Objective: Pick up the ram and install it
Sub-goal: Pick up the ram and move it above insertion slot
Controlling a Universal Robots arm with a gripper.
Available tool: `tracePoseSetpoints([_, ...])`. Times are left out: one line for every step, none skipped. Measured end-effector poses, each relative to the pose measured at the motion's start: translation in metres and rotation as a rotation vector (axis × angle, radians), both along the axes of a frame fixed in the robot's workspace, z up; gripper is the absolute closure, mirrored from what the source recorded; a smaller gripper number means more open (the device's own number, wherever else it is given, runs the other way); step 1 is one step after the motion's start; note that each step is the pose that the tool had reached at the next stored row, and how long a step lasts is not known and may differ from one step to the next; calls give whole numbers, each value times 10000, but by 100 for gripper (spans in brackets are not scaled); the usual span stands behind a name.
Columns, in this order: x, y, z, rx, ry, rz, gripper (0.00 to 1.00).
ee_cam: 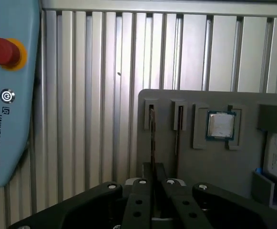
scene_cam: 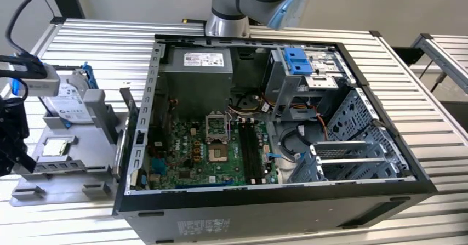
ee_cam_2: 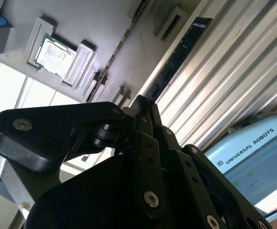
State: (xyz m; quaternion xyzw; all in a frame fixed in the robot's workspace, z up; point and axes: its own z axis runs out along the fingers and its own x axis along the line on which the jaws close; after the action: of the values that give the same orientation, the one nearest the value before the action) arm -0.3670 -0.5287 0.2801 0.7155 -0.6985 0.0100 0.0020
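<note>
The ram (ee_cam_2: 176,59) is a thin dark-blue stick, pinched near one end between the fingers of the gripper (ee_cam: 153,181), which are shut on its flat faces. In the first wrist view it is seen edge-on (ee_cam: 152,138), and its far end reaches the slot nearest a corner of the holder (ee_cam: 195,167); whether it sits in that slot or is lifted clear cannot be told. A second thin dark strip (ee_cam: 178,133) runs from the next slot. A pendant (ee_cam: 9,119) with a red button (ee_cam: 2,51) lies on the ribbed table (ee_cam: 105,57) beyond that corner. In the exterior view the wrist (scene_cam: 13,124) hangs at the exterior view's left, over the holder's outer edge. The processor (scene_cam: 56,146) lies in a pocket at the holder's middle. The hard drive (scene_cam: 69,107) stands toward its far edge. To the exterior view's right of the holder lies the open case (scene_cam: 278,212) on its side. A motherboard (scene_cam: 197,146) lies on its floor, long black memory slots (scene_cam: 252,146) run along the board's right edge, and a drive cage with a blue bracket (scene_cam: 296,61) sits in the far right corner.
</note>
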Motion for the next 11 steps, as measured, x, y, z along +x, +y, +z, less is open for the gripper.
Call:
tracePoseSetpoints([0,0,26,5,-1,0,100])
tracePoseSetpoints([0,0,53,7,-1,0,100])
tracePoseSetpoints([0,0,82,9,0,0,100])
tracePoseSetpoints([0,0,108,11,5,0,100])
tracePoseSetpoints([0,0,137,18,12,1,100])
tracePoseSetpoints([0,0,160,25,20,0,100])
tracePoseSetpoints([0,0,180,33,40,1,100])
tracePoseSetpoints([0,0,200,42,60,1,100])
tracePoseSetpoints([0,0,218,48,68,0,100])
tracePoseSetpoints([0,0,240,54,78,-1,100])
tracePoseSetpoints([0,0,266,61,85,0,100])
